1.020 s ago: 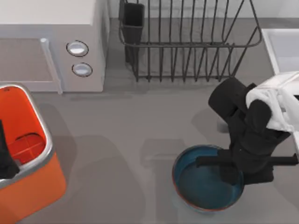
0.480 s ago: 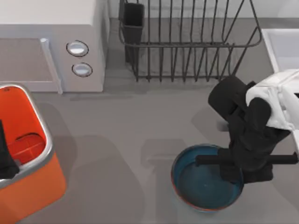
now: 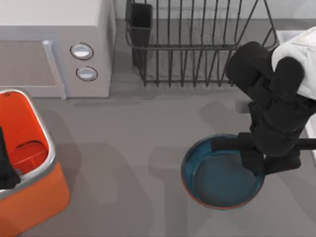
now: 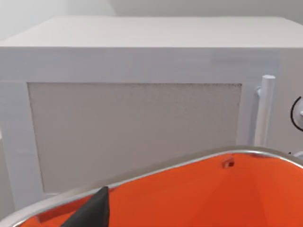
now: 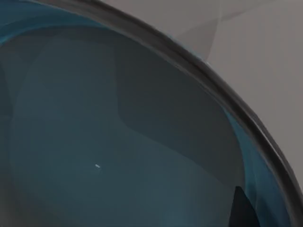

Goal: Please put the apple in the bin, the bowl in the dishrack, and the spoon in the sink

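My right gripper (image 3: 254, 165) is shut on the right rim of the blue-teal bowl (image 3: 217, 177) and holds it above the table, in front of the dishrack (image 3: 197, 44). The right wrist view looks into the bowl (image 5: 118, 142), with one dark fingertip (image 5: 244, 208) at its rim. The orange bin (image 3: 34, 197) stands at the front left. A darker red rounded shape (image 3: 28, 154) lies inside it; I cannot tell whether it is the apple. My left gripper (image 3: 5, 168) hangs over the bin at the left edge. The sink (image 3: 294, 42) sits at the back right, partly behind my right arm. The spoon is out of view.
A white microwave (image 3: 54, 44) with two round knobs stands at the back left, directly behind the bin (image 4: 213, 194). A dark cutlery cup (image 3: 140, 22) sits at the dishrack's left corner. Bare grey table stretches between the bin and the bowl.
My right gripper has risen with the bowl and moved toward the back of the table, nearer the dishrack. The left arm has not moved.
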